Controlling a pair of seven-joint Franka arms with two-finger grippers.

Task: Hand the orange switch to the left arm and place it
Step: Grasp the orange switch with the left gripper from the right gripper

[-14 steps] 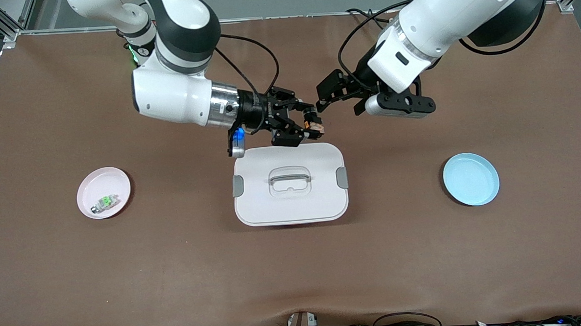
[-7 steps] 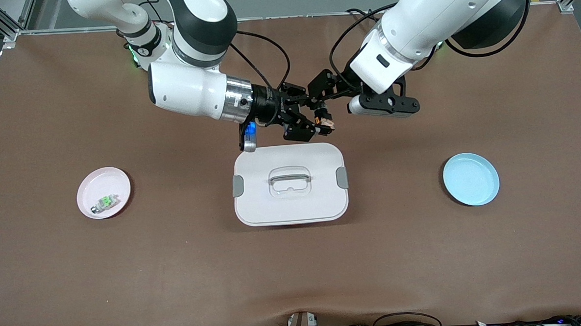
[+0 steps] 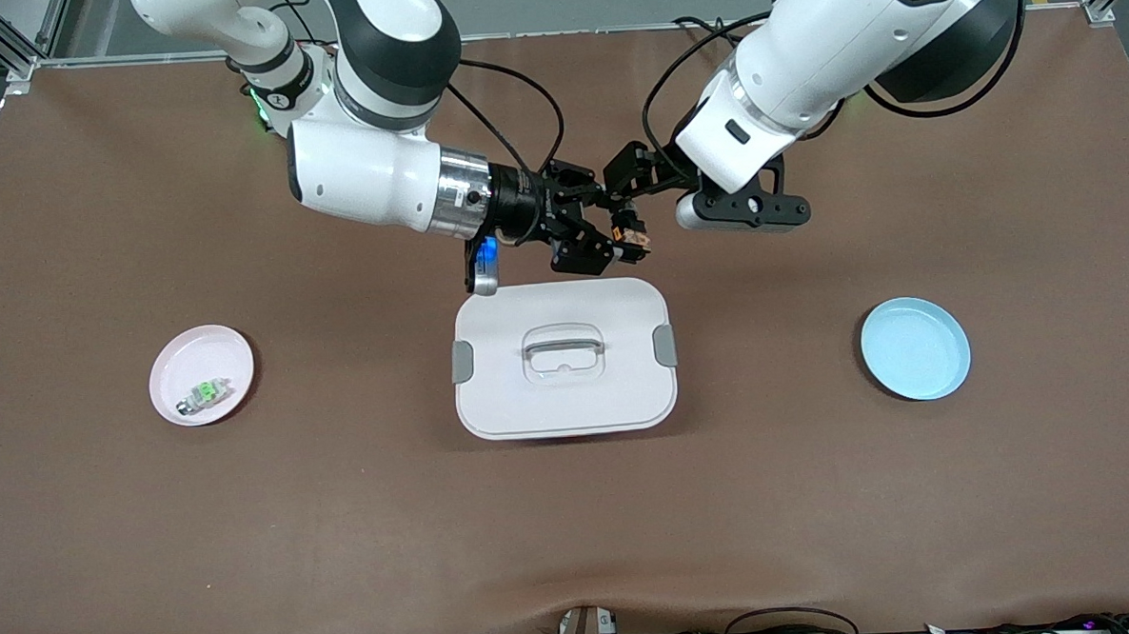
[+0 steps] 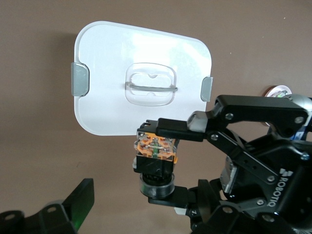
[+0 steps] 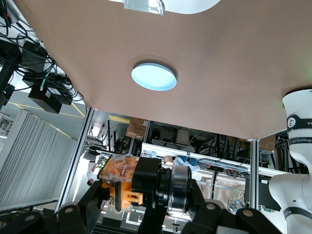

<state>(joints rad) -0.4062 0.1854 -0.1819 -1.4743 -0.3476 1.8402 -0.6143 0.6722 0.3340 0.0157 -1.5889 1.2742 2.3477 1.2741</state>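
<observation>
The hand-over is under way at upper centre of the front view, above the brown tabletop [image 3: 820,496] by the white latched box [image 3: 563,357]. The right pincer [image 3: 616,241] clamps the small black-and-orange switch [image 3: 630,238]; the left pincer [image 3: 620,192] gapes wide beside it. Next, probably: left closes, right releases.

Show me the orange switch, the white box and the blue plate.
orange switch [image 4: 155,148], left wrist view, its orange top.
white box [image 3: 615,391], front view, bare lid.
blue plate [image 3: 915,348], front view, its middle.
</observation>
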